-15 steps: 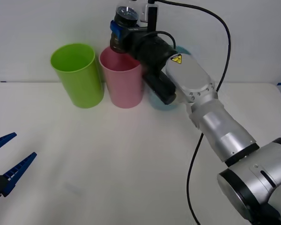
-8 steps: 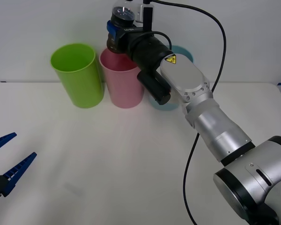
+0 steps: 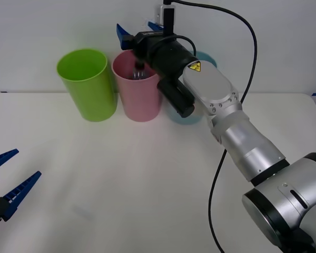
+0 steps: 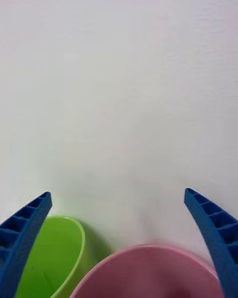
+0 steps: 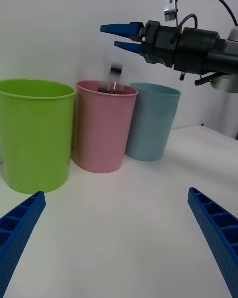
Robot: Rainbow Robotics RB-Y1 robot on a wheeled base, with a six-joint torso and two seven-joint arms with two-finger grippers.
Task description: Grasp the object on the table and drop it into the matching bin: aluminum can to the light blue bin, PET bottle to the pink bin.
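Observation:
The PET bottle (image 3: 138, 71), small with dark contents and a black cap, is dropping cap-up through the mouth of the pink bin (image 3: 139, 100); in the left wrist view the bottle (image 5: 114, 78) is blurred at the pink bin's (image 5: 101, 134) rim. My right gripper (image 3: 138, 30) hangs open directly above that bin with nothing between its fingers; the right wrist view looks past the right gripper (image 4: 117, 194) at the pink rim (image 4: 148, 270). The light blue bin (image 3: 185, 118) stands right of the pink one, mostly behind my right arm. My left gripper (image 3: 27, 163) waits open well above the table's left.
A lime green bin (image 3: 88, 84) stands left of the pink bin, touching it. All three bins line the back of the white table (image 3: 121, 184) against a white wall. A black cable (image 3: 221, 163) hangs along the right arm.
My right gripper opened and let go of the bottle, which has fallen from between the fingers into the mouth of the pink bin. The left arm has not moved.

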